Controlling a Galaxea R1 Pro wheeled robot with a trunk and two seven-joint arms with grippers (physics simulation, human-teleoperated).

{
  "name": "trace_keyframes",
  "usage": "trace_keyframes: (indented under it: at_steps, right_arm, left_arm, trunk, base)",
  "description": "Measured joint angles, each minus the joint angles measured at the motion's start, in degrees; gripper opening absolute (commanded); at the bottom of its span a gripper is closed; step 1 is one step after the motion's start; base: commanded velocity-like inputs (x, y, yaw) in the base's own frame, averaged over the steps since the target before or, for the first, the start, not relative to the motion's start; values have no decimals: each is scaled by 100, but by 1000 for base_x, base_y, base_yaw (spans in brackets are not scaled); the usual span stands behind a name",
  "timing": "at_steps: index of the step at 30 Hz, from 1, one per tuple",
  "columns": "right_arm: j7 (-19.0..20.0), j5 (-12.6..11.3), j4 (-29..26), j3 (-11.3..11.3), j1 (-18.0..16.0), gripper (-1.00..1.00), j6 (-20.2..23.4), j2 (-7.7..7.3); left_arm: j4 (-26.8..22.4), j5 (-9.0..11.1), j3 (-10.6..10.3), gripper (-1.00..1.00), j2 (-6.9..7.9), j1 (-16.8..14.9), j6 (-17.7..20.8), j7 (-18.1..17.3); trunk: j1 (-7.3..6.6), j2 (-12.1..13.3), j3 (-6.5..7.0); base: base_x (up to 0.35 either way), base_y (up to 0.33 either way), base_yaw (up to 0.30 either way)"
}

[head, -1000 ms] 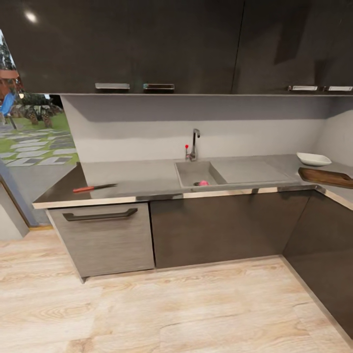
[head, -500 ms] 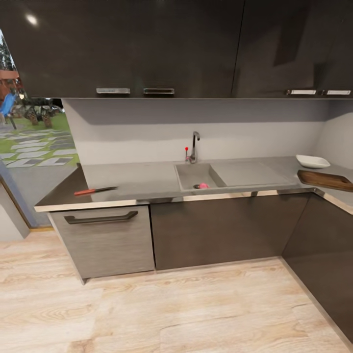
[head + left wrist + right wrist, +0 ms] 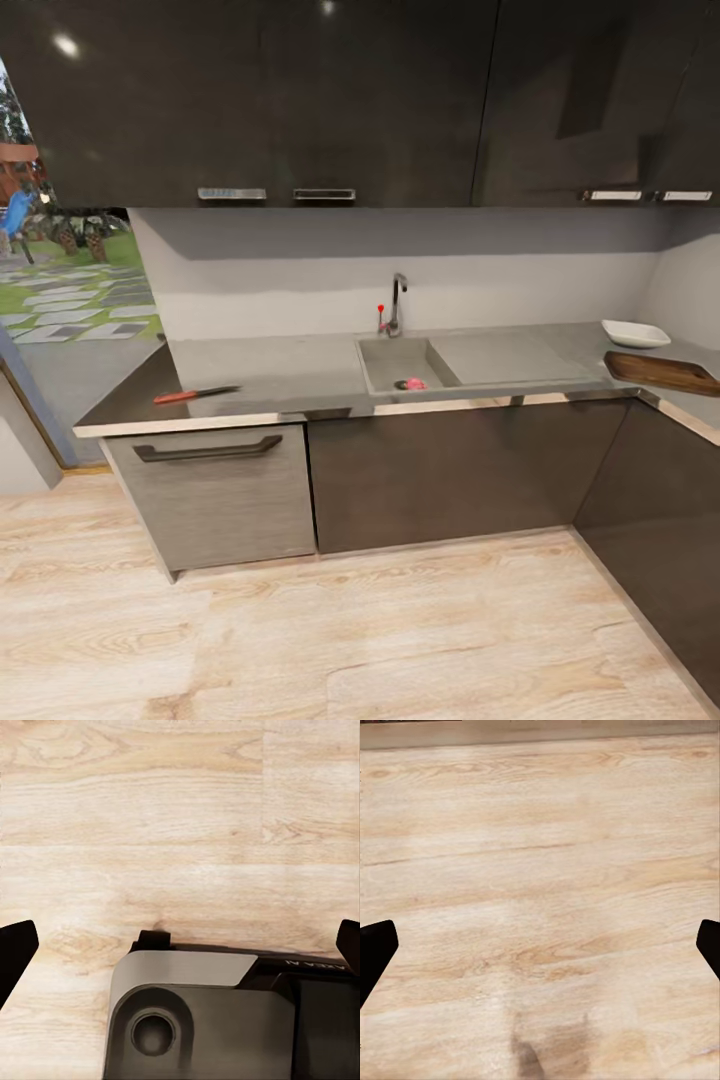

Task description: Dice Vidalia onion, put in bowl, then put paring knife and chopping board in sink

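**Backing slightly away from the kitchen bench, nothing picked up yet**

Sliding slightly down the frame since the earlier head pictures, the whole kitchen is shifting as our camera moves; the things themselves are not moving. We are seeing the Vidalia onion point(image 3: 411, 383) lying in the sink point(image 3: 385, 357) at centre, the paring knife point(image 3: 194, 394) on the bench point(image 3: 290, 368) at left, the bowl point(image 3: 636, 333) and chopping board point(image 3: 661, 372) at far right. Our left hand point(image 3: 180, 945) and right hand point(image 3: 540, 945) are hanging wide open over the wooden floor point(image 3: 350, 630). Every step, we judge, is waiting.
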Motion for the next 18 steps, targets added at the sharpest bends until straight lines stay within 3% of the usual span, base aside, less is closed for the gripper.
trace_keyframes:
  at_steps: [18]
  right_arm:
    - [0, 0, 0, 0, 0, 100, 0, 4]
  left_arm:
    - [1, 0, 0, 100, 4, 0, 0, 7]
  trunk:
    - [-396, 722, 324]
  base:
    - [0, 0, 0]
